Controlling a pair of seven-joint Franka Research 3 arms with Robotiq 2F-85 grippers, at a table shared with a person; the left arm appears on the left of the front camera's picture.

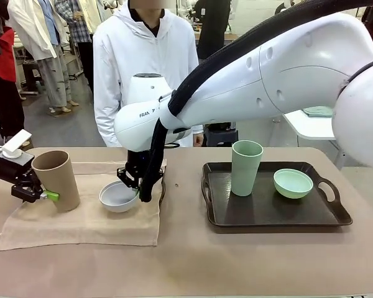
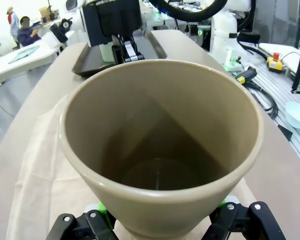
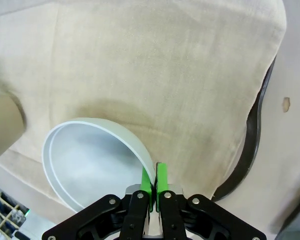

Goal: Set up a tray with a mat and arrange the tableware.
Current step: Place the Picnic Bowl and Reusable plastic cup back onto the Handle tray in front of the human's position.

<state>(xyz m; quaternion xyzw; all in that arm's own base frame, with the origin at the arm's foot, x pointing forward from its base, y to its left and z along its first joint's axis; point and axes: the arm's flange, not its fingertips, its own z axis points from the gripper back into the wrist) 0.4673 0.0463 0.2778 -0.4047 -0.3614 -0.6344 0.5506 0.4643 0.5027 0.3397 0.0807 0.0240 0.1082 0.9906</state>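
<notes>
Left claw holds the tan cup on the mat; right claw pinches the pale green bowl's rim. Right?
One slip: the right claw pinches the rim of the white bowl, as the right wrist view shows. The pale green bowl sits in the tray. The left claw holds the tan cup.

- The tan cup (image 1: 56, 179) is a plain sandy brown, shading darker inside.
- The white bowl (image 1: 118, 196) is plain white, greyish in its hollow.
- The pale green cup (image 1: 245, 167) and the pale green bowl (image 1: 293, 183) share one plain mint tone.
- The tray (image 1: 270, 214) is very dark brown, almost black, with a dull sheen.
- The mat (image 1: 81, 226) is beige cloth with a fine woven grain and no print.
- The table (image 1: 236, 267) is a duller, pinkish tan.
- The left gripper (image 1: 46, 196) and the right gripper (image 3: 154, 181) are black with bright green pads.
- The right arm (image 1: 286, 68) is white, with a black hose along it.
- The person's jacket (image 1: 137, 56) is white.
</notes>
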